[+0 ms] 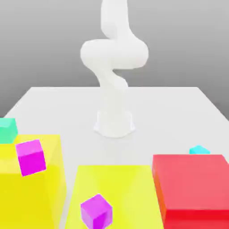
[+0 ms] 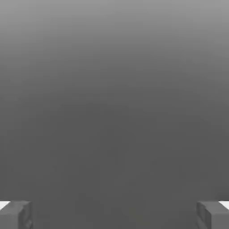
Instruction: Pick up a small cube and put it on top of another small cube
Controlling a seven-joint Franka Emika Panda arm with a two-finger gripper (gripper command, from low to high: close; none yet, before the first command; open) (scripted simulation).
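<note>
Status: task not begun, judging by layout. Nothing stacked, nothing held.

Item 1, cyan cube (image 1: 199,150): sits on white desk (image 1: 67,107) at exterior view's right, just behind top edge of red block (image 1: 194,185), partly hidden by it. Free, untouched.

Item 2, teal cube (image 1: 7,129): far across at exterior view's left edge, on top of tall yellow block (image 1: 31,188), at its back edge. Top face bare. Well apart from cyan cube.

Other stock: magenta cube (image 1: 31,156) on top of tall yellow block, near its front edge; 2nd magenta cube (image 1: 95,211) on flat yellow block (image 1: 116,188), center foreground. Not part of job.

Arm (image 1: 114,58): white, base mid-desk toward the back, rising upright, elbow folded w/ upper links leaving frame at top. Not near either cube.

Gripper (image 2: 114,214): hand view shows two grey fingers (image 2: 15,215) at opposite frame corners, spread wide, nothing between them; plain grey ground ahead.

Left to do (est.): all of it. Approach cyan cube, descend, close on it, lift, carry across desk to teal cube, set on top, release. Red block right beside cyan cube prob. limits finger clearance on that side.
</note>
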